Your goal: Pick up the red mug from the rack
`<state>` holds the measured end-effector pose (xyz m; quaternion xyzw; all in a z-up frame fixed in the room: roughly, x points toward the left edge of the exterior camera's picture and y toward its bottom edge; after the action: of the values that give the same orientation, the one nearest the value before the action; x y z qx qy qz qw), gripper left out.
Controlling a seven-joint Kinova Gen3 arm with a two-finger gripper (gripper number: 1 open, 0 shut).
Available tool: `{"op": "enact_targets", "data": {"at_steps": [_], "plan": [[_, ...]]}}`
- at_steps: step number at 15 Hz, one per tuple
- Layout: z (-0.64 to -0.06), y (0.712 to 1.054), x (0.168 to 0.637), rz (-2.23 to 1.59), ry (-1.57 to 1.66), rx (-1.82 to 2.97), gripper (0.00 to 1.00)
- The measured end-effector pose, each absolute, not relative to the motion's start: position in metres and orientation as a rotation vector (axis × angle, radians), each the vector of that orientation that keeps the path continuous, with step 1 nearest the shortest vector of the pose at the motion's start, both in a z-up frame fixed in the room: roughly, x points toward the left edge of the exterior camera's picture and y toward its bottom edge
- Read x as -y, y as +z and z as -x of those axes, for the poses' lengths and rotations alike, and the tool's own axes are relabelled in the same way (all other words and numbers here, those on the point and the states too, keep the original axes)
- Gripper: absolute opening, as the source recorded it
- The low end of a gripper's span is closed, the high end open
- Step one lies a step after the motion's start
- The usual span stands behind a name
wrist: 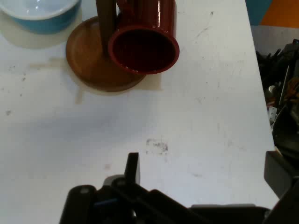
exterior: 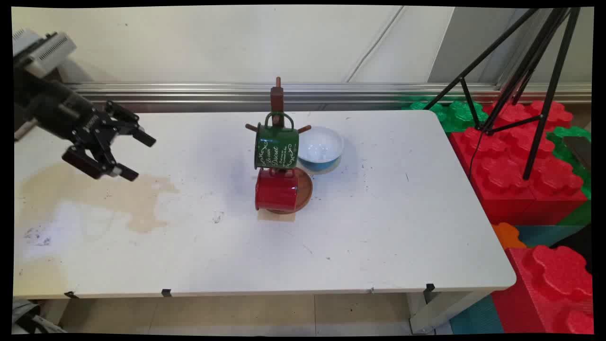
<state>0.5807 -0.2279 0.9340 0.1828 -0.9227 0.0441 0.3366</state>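
Red mug [exterior: 277, 190]: in the main view it is seen hung low on a wooden rack [exterior: 277, 97], lying sideways just above the rack's round base. A green mug [exterior: 277, 148] is hung directly above it, from a higher peg. A blue bowl [exterior: 321, 149], white inside, is set just beside the rack on its far right. A pale pad [exterior: 276, 216] shows under the base's near edge.

The jaws are held above the tabletop's [exterior: 378, 227] left part, well apart from the rack, and are pointed toward it. They are spread wide, and nothing is held between them.

The tabletop is white and scuffed. A broad brownish stain [exterior: 94, 189] is spread below and beside the jaws. A metal rail [exterior: 189, 90] runs along the far edge, with a plain pale wall behind it. Red and green foam blocks [exterior: 511, 161] are stacked to the right, and a black tripod [exterior: 521, 71] stands on them.

In the hand view, the red mug's open mouth is turned toward the camera, near the top of the picture. The rack's post and base are seen just to its left, and the bowl is cut by the upper left corner. Bare tabletop with a dark smudge [wrist: 156, 145] lies between the mug and the jaws. Both fingers rise far apart, with nothing between them.
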Motion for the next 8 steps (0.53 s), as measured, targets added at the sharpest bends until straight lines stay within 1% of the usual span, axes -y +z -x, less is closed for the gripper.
{"op": "enact_targets", "data": {"at_steps": [8], "plan": [[-0.558, 0.886, 0.224, -0.489, 0.091, 2.354, 1.0]]}}
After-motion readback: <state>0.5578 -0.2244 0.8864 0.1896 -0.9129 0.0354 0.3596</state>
